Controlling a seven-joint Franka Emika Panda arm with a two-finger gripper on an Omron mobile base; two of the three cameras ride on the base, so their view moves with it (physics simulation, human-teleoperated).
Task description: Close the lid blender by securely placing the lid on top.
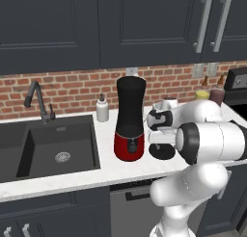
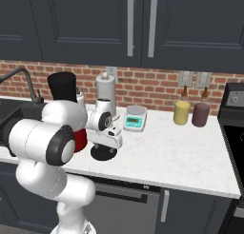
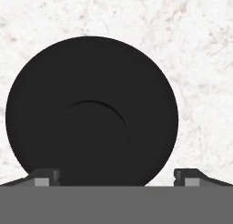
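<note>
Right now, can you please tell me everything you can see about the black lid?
The lid is a flat, round, matt black disc with a faint curved ridge near its middle. It lies flat on the white speckled counter, to the right of the blender, apart from it and not yet on the jar. The pincer hangs directly over it, open, with one fingertip at each side of the disc. Whether the fingertips touch it cannot be told.

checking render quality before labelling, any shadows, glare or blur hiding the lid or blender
Hand view: sharp, the lid is flat black with one faint curved edge, thin shadow on the counter. Left base view: blender crisp, no glare, slightly soft pixels. Right base view: arm covers most of the blender; lid clear under the pincer.
</note>
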